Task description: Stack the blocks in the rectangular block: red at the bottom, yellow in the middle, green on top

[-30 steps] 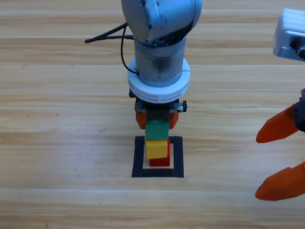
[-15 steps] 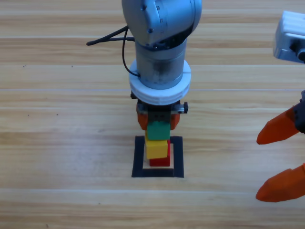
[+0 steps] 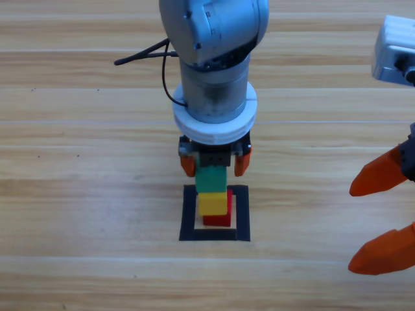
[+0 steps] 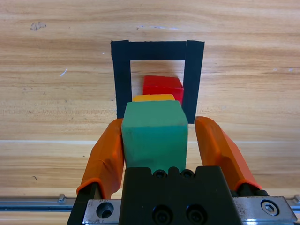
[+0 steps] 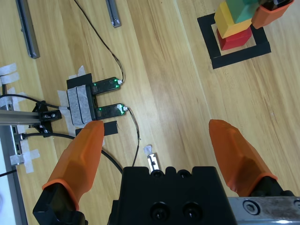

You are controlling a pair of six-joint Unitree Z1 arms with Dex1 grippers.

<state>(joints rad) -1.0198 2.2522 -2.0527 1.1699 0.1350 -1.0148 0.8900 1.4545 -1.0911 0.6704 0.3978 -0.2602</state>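
While the left gripper [image 3: 214, 163] hides green [image 4: 154, 136] partly, jaws parted.

Robotics laboratory bench: a wooden table [image 3: 78, 194] carrying a black-tape square [image 3: 214, 213] as a marked target, small circuit boards [image 5: 101, 101] with lit green lamps (fastened down with tape), loose cables [image 5: 101, 42] and aluminium rails [image 5: 26, 28] at its margin.

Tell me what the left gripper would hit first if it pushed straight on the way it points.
Probably the green block: it sits between the open left gripper, right against its black body, atop the yellow and red blocks, so pushing on would likely press the stack down.
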